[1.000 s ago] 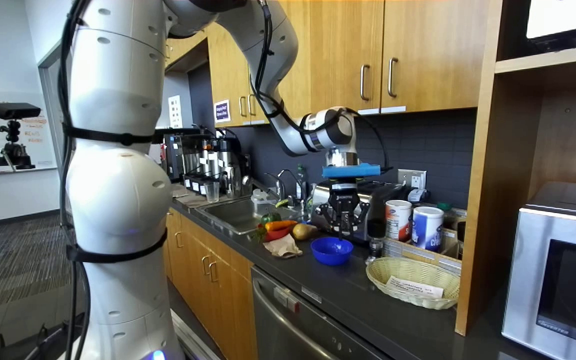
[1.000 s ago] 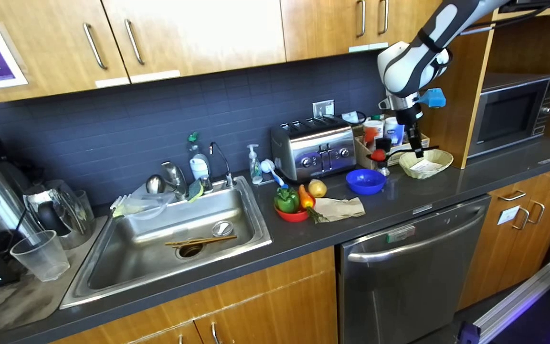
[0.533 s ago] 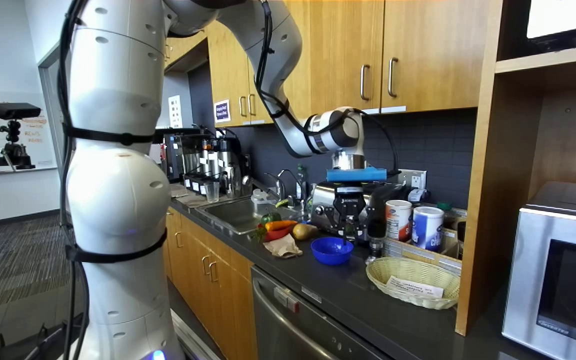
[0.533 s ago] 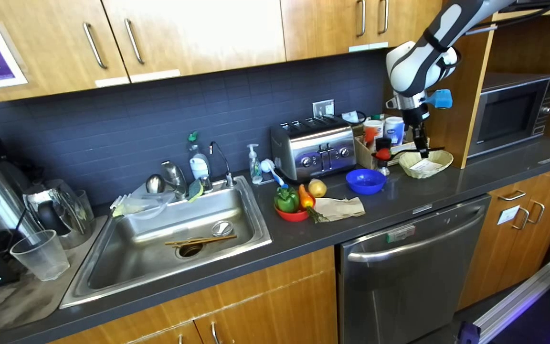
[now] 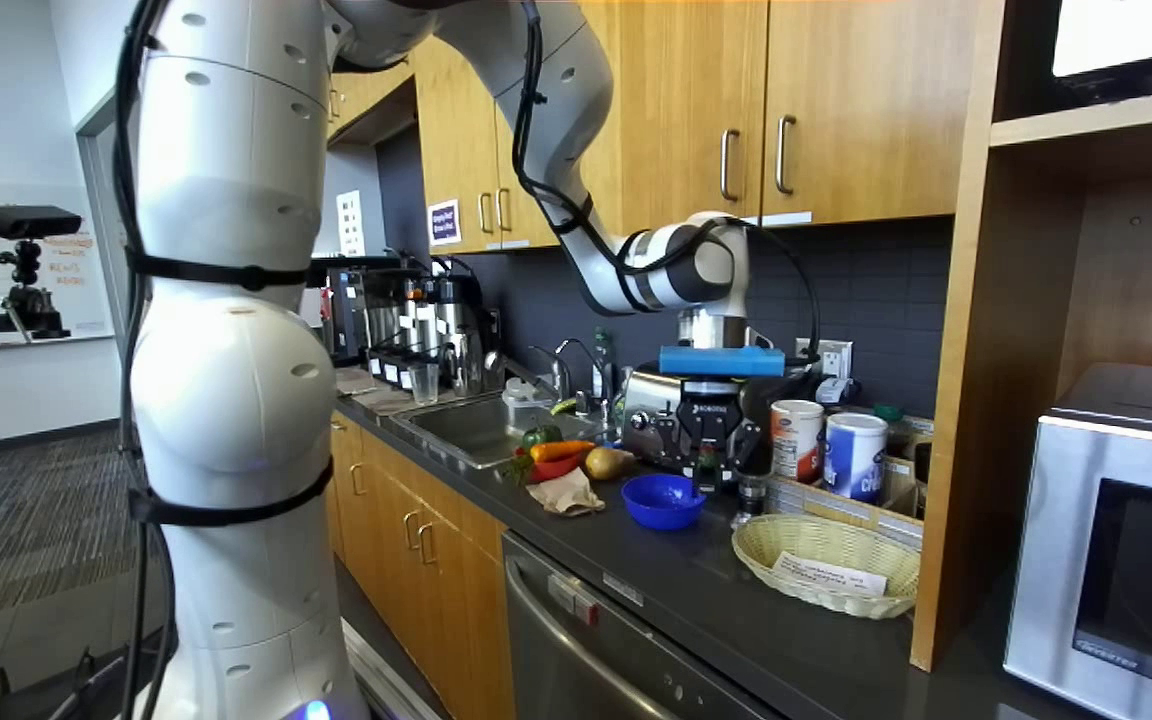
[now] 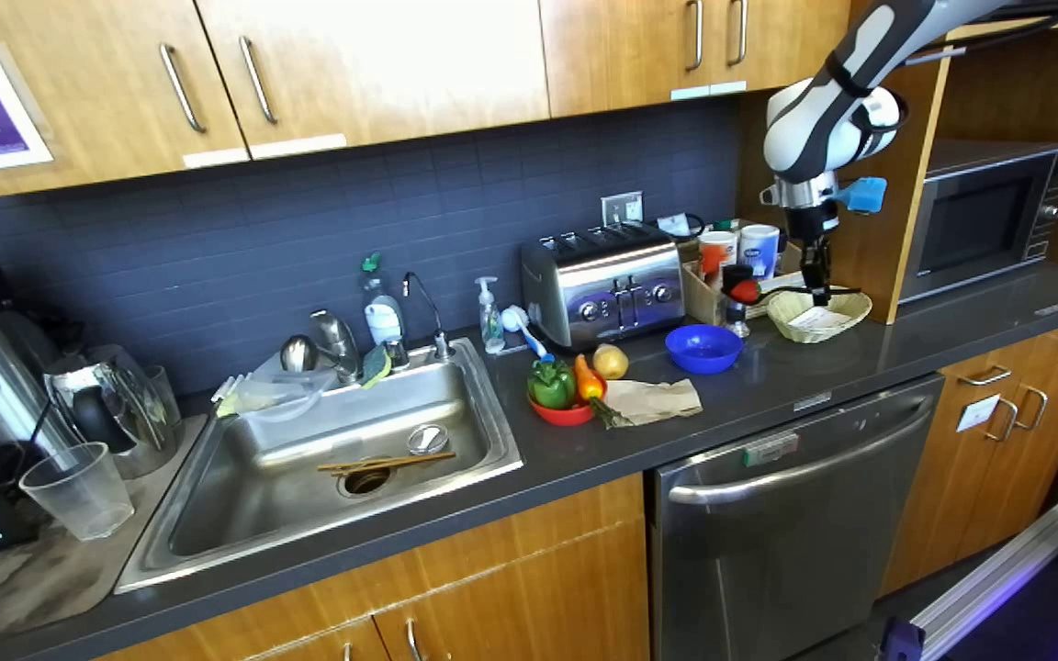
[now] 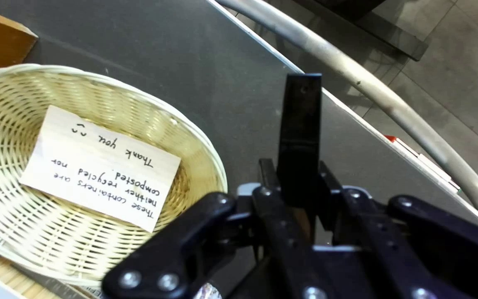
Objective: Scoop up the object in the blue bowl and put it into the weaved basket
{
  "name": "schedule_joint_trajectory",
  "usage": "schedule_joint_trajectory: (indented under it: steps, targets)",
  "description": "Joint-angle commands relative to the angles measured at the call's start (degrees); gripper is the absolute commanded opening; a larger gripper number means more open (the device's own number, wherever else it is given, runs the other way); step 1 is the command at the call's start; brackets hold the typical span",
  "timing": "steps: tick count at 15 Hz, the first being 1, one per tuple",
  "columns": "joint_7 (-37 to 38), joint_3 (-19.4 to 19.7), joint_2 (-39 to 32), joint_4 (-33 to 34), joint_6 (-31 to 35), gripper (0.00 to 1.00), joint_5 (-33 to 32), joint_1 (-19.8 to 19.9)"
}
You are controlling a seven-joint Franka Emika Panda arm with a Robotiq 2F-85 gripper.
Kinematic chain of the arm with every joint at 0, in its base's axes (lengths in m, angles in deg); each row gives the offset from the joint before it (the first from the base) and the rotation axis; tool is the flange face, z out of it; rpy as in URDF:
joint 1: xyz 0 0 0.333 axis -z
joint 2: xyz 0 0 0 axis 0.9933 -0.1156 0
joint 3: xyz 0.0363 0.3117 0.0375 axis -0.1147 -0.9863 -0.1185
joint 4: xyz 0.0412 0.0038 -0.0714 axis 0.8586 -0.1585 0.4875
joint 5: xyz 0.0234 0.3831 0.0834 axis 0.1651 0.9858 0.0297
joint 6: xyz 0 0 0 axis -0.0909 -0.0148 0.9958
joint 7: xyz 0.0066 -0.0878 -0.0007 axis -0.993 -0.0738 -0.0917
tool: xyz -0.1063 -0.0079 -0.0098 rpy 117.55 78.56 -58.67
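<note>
basket [image 7: 147, 118] oval, woven; hand [image 7: 298, 178] clamping straight black handle [image 7: 300, 120]

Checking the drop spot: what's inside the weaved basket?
A handwritten note lies in the weaved basket; it covers the weave beneath, so anything under it can't be seen.

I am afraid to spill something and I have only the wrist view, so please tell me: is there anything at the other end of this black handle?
Observer: Yes. An exterior view shows a small red lump at the end of the black spoon-like utensil that your view does not show.
Operator: Thank you. Is this lump already above the woven basket?
Observer: Not yet, it seems. In that exterior view, the lump appears to the left of the basket, not over it.
</note>
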Motion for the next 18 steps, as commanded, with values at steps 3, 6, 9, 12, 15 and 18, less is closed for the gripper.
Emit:
schedule_joint_trajectory:
  steps: [3, 6, 9, 12, 15, 18]
  targets:
    - [-1.5, 0.8, 2.3, -2.3, 1.8, 0.06, 2.8, 1.0]
    - [-1.1, 1.3, 2.4, -2.8, 2.1, 0.06, 3.2, 1.3]
    - [-0.8, 1.8, 2.1, -3.0, 2.2, 0.06, 3.8, 1.6]
    - [-0.6, 2.2, 1.9, -3.2, 2.3, 0.06, 4.7, 2.0]
    - [-0.2, 2.7, 2.0, -3.8, 2.5, 0.06, 5.0, 2.4]
    - [0.4, 3.2, 2.2, -4.2, 2.7, 0.06, 4.8, 2.8]
